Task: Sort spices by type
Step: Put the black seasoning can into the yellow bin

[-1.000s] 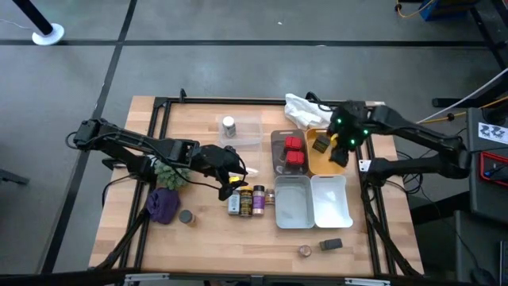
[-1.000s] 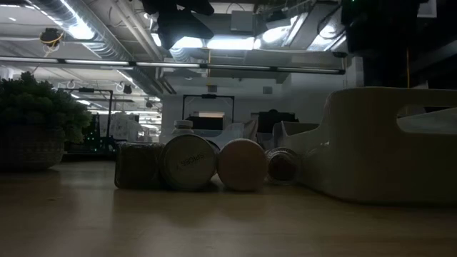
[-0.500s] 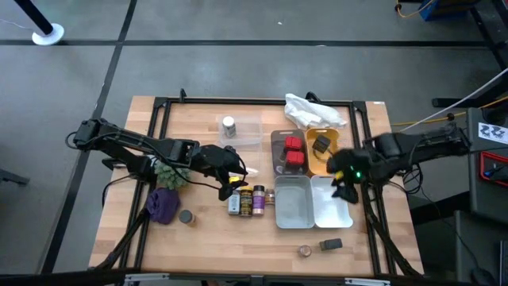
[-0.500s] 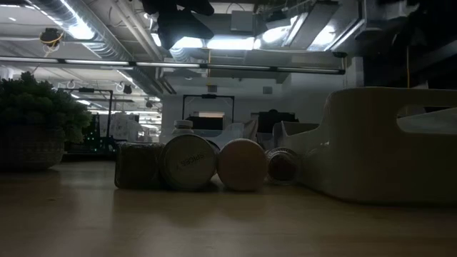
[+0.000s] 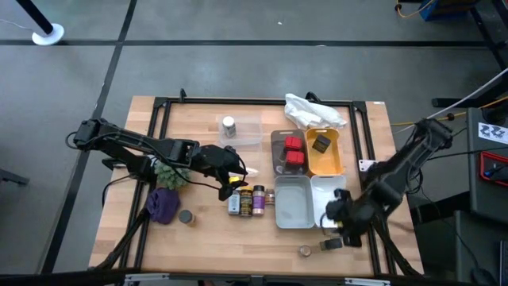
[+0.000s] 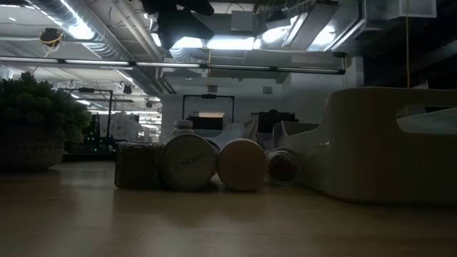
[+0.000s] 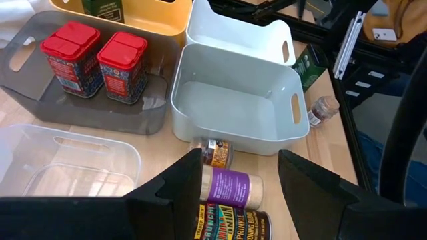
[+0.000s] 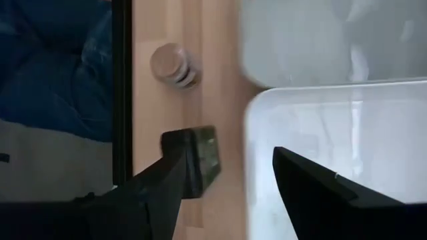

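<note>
A wooden table carries a half-finished spice sort, and two arms stand over it. The right gripper hangs low at the near right corner, its fingers spread with nothing between them. In its wrist view the nearest white bin lies just beside one finger, and a dark tin lies just ahead of the other. Beyond the tin sits a small round jar, a little farther out.

The bins rank next by size. A second white bin lies beside the first, on the side away from the right gripper. Farther back a grey bin holds two red tins, and a yellow bin holds another dark tin.

The left gripper waits well apart at mid-table, open and empty, directly above a row of jars lying on their sides.

The step in hand looks like fetching the loose dark tin from the table edge. Next the right gripper likely needs to shift sideways until the tin sits between its fingers, drop, and close on it. Then it should lift and carry the tin back to the yellow bin, beside its match.
</note>
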Tool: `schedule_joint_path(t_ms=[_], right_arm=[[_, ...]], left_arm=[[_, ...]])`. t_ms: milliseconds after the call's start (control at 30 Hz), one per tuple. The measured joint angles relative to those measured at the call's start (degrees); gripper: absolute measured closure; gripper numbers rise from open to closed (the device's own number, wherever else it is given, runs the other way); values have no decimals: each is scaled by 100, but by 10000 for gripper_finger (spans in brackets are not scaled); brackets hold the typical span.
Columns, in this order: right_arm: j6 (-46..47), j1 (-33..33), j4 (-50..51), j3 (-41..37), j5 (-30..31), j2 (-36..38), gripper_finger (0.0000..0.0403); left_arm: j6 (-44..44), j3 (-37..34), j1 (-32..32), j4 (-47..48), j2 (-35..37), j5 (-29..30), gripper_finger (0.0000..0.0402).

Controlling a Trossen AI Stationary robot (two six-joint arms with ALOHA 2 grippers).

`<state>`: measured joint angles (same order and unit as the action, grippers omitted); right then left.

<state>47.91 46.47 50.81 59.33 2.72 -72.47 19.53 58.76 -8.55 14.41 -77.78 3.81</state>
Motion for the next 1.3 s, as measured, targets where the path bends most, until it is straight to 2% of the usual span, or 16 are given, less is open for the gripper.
schedule_joint_path(t_ms=[233,433,833,1067,1300], right_arm=[[586,530,-549,-2,-28,-849,178],[929,733,-599,-2,-56,-1093,178],[869,731,-749,-4,84,-1276,178],[863,731,-793,-4,-311,-1690,178],[889,713,-785,-4,-336,-2018,178]], left_arm=[[0,0,0,-2,0,0,221],[7,0,-1,-1,0,0,221],[13,0,0,0,0,0,221],[15,0,-1,0,0,0,221],[17,0,-1,0,0,0,221]])
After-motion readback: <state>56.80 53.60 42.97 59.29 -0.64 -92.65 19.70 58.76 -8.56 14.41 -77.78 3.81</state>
